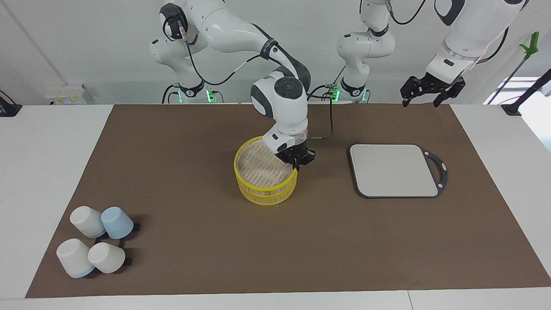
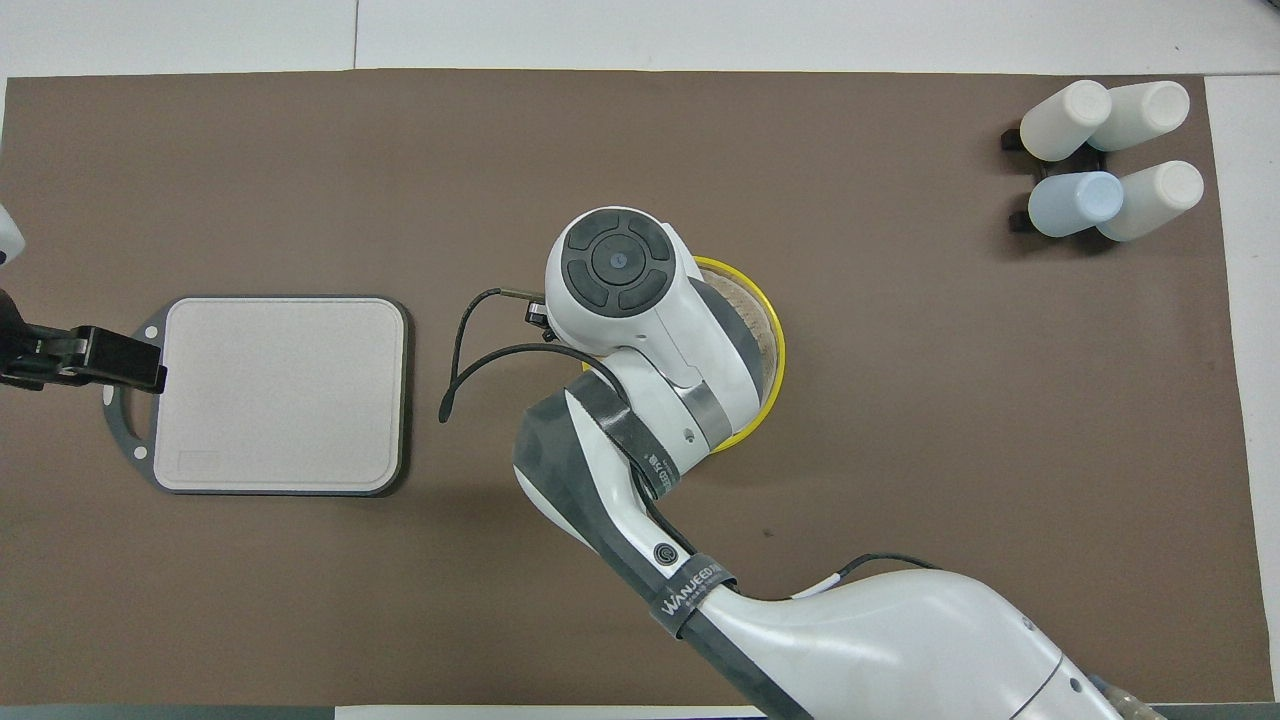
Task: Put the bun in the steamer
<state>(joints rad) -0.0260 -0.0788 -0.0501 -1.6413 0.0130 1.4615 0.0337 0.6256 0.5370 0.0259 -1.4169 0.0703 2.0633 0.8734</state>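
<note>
The steamer (image 1: 265, 176) is a two-tier yellow-rimmed basket with a slatted base, standing mid-table. In the overhead view only part of its rim (image 2: 772, 335) shows past the right arm. My right gripper (image 1: 297, 164) is down at the steamer's rim on the side toward the left arm's end, just over the top tier. The wrist hides it in the overhead view. The bun is not in view: the visible part of the steamer's base is bare. My left gripper (image 1: 422, 102) waits raised and open over the handle end of the grey board, and it also shows in the overhead view (image 2: 150, 365).
A grey rectangular board (image 1: 394, 170) with a dark handle lies toward the left arm's end, also in the overhead view (image 2: 280, 390). Several white and blue cups (image 1: 97, 241) lie on a rack at the right arm's end, farther from the robots (image 2: 1100, 160).
</note>
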